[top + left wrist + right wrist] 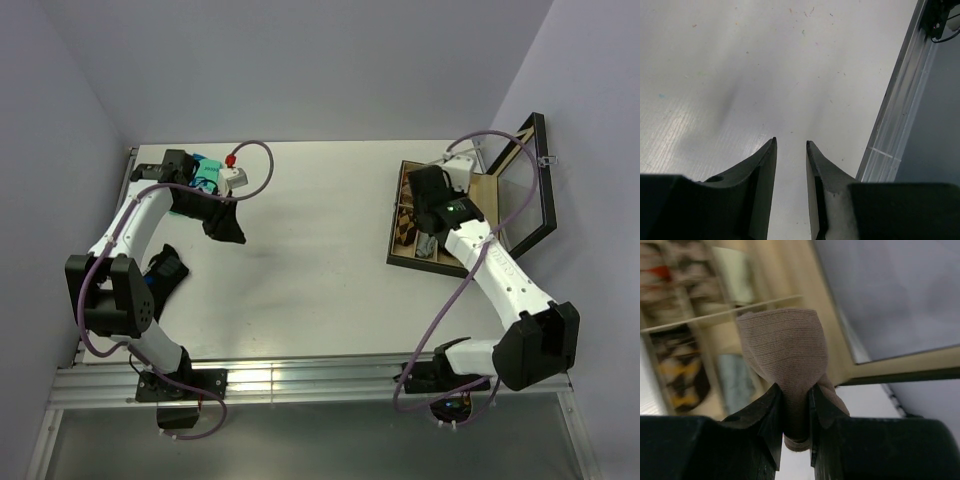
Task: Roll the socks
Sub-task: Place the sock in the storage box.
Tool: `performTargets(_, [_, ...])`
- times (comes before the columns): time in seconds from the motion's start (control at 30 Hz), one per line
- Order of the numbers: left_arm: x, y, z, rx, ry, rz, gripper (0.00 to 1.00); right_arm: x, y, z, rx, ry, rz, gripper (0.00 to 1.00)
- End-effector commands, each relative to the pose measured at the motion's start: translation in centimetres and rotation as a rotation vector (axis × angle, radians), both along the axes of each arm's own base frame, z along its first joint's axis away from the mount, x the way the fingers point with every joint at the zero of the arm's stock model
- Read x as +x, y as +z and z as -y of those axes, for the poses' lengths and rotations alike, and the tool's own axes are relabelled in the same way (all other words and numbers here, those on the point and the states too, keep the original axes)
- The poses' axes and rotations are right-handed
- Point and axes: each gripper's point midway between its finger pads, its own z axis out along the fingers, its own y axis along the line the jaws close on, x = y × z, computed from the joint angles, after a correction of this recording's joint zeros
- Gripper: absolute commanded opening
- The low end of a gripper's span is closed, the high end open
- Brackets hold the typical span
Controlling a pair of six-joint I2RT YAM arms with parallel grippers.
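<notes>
My right gripper (796,388) is shut on the tan-brown sock (785,345), which bulges out past the fingertips. In the top view this gripper (428,226) hangs over the wooden box (478,182) at the right, with the sock (428,246) hidden below it. The black argyle sock (404,236) lies in the box's near left compartment and shows blurred in the right wrist view (682,371). My left gripper (791,145) is open and empty above bare table, at the far left in the top view (226,228).
The box's framed lid (532,180) stands open toward the right wall. A teal flat packet (206,170) lies at the far left under the left arm. The table's metal edge rail (892,135) runs past the left gripper. More patterned fabric (412,190) fills the box's far compartments.
</notes>
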Motion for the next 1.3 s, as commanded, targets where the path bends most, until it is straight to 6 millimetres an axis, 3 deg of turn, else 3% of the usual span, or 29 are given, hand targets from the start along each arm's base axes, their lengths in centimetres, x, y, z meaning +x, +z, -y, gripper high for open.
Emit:
performTargets(0.0, [0.0,2.6,0.9,-0.067,-0.061,0.079,0.35,-2.4,0.1,5.1,-0.133,-0.181,-0.022,0.0])
performTargets(0.1, [-0.3,3.2,1.1,-0.087,-0.089,0.095,0.35,-2.6,-1.4,7.5,-0.159,-0.228,-0.06,0.0])
performTargets(0.23, [-0.8,3.7,1.4,-0.114,-0.122,0.121,0.35,-2.6,-1.4,9.4,-0.158,-0.297,-0.078,0.0])
performTargets(0.4, [-1.2,2.9,1.5,-0.129,-0.158,0.129,0.36,-2.4,-1.4,11.2,-0.175,-0.327,-0.067,0.0])
performTargets(0.6, [-0.9,2.5,1.9,-0.162,-0.186,0.123,0.36,-0.5,-4.0,11.9,-0.194,-0.283,-0.101,0.0])
performTargets(0.8, [-0.5,2.3,2.2,-0.186,-0.203,0.104,0.36,1.5,-8.2,11.4,-0.185,-0.203,-0.176,0.0])
performTargets(0.97, [-0.4,2.0,2.1,-0.186,-0.207,0.098,0.36,1.6,-10.6,12.5,-0.167,-0.218,-0.265,0.0])
performTargets(1.27, [-0.2,1.4,2.2,-0.187,-0.209,0.081,0.36,2.1,-13.9,11.2,-0.093,-0.141,-0.377,0.0])
